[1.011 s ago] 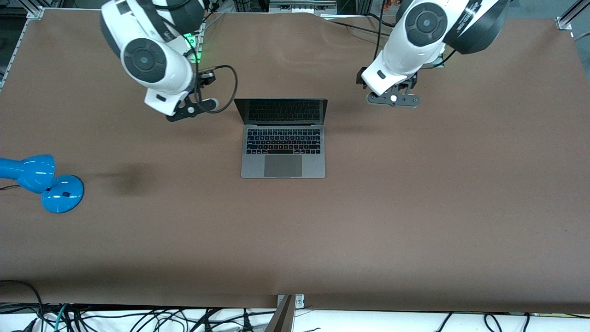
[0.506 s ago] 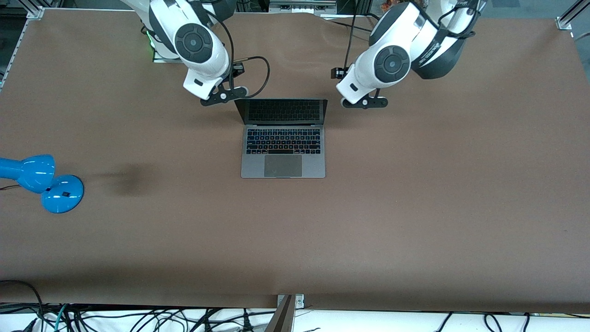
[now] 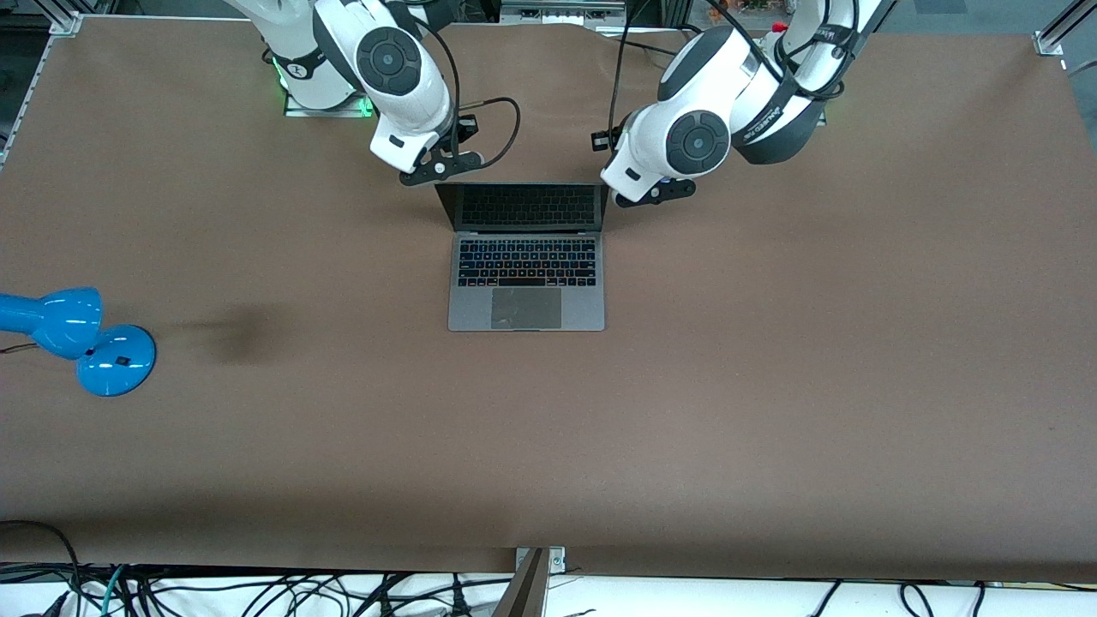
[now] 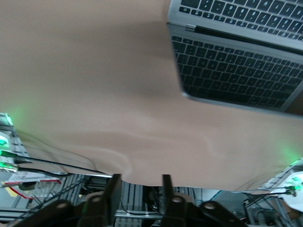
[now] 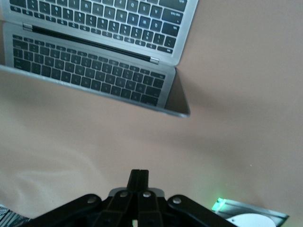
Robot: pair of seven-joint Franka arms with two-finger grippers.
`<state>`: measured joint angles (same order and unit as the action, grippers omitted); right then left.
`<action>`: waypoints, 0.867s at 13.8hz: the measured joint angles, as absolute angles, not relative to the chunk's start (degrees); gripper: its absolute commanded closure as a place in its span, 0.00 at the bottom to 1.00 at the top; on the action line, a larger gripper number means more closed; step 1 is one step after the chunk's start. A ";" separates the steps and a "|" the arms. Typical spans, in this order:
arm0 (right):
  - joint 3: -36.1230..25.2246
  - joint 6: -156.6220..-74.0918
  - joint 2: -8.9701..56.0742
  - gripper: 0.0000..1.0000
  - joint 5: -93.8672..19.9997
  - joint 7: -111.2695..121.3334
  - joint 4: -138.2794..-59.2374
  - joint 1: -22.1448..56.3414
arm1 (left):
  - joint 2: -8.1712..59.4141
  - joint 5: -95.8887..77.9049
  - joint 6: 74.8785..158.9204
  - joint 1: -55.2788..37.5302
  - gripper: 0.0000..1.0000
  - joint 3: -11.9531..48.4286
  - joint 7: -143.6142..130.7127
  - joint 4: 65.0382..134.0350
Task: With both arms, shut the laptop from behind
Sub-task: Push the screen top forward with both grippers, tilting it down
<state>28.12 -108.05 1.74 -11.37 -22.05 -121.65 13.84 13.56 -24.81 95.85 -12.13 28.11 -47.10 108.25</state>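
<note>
The grey laptop (image 3: 526, 257) stands open in the middle of the brown table (image 3: 771, 386), its dark screen facing the front camera. My right gripper (image 3: 439, 166) hangs over the table just beside the lid's top corner at the right arm's end. In the right wrist view its fingers (image 5: 138, 177) are pressed together and empty, with the laptop (image 5: 94, 56) ahead of them. My left gripper (image 3: 650, 192) hangs over the table beside the lid's corner at the left arm's end. In the left wrist view it (image 4: 140, 183) is open and empty, with the laptop (image 4: 236, 61) ahead. Neither gripper touches the lid.
A blue desk lamp (image 3: 77, 338) lies at the right arm's end of the table, nearer to the front camera than the laptop. Loose cables (image 3: 257, 591) run along the table's front edge. Both arms' cables hang close to the lid.
Both arms have swung inward from out at the sides, toward the laptop. Each gripper now sits close to a top corner of the lid. The laptop has not moved.
</note>
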 measured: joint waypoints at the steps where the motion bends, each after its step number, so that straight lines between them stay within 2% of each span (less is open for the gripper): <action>1: 28.12 -108.91 2.16 1.00 -11.37 -22.05 -121.66 13.83 | 14.77 -24.80 96.04 -12.79 1.00 28.11 -47.82 107.06; 5: 28.12 -111.85 3.97 1.00 -11.35 -22.05 -121.65 13.71 | 18.96 -24.35 99.19 -14.02 1.00 28.07 -48.55 103.48; 12: 28.00 -114.84 7.57 1.00 -7.94 -22.03 -119.08 12.84 | 23.57 -20.56 104.70 -14.02 1.00 27.86 -48.62 101.34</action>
